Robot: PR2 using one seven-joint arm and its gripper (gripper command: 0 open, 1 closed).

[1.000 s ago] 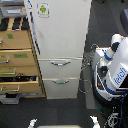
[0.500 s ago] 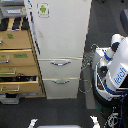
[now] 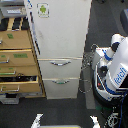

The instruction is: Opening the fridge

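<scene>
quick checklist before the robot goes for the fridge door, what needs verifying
1. Fridge upper door shut: ok, it sits flush.
2. Two lower drawers closed: ok.
3. Wooden cabinet clear of the door: not ok, a drawer sticks out beside the fridge.
4. Robot near the fridge: ok, at the exterior view's bottom edge.
5. Gripper state: cannot tell, grippers only partly visible.
6. Upper door handle located: cannot tell.

Tan wooden drawer cabinet [image 3: 19, 60] at the exterior view's left, lower drawers pulled out, dark floor [image 3: 70, 111]
</scene>
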